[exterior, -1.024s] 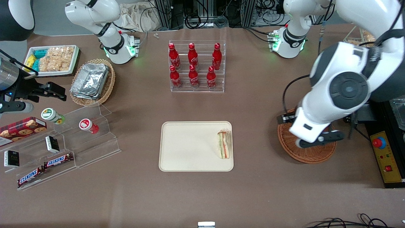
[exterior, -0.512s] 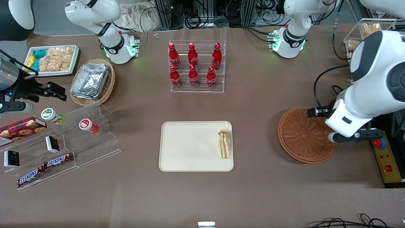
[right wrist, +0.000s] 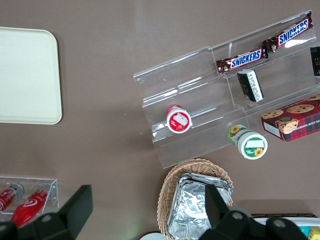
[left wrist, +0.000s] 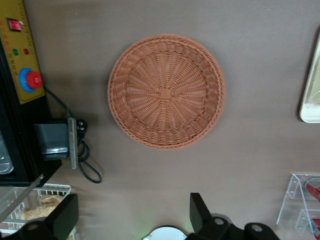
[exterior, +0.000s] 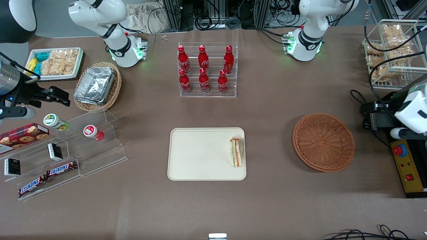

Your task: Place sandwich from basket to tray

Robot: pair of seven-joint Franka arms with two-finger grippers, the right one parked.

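Note:
The sandwich lies on the cream tray, close to the tray's edge that faces the basket. The reddish-brown round basket is empty; it also shows in the left wrist view. My left gripper hangs past the basket, at the working arm's end of the table, over the black control box. In the left wrist view the gripper is open and empty, its fingers wide apart above bare table beside the basket. A tray corner shows there too.
A clear rack of red cola bottles stands farther from the camera than the tray. A wire rack of snacks and a control box with a red button are near my gripper. A clear stand with snacks and a foil-filled basket lie toward the parked arm's end.
My left arm has swung from above the basket out toward the working arm's end of the table, uncovering the empty basket. The sandwich has stayed on the tray.

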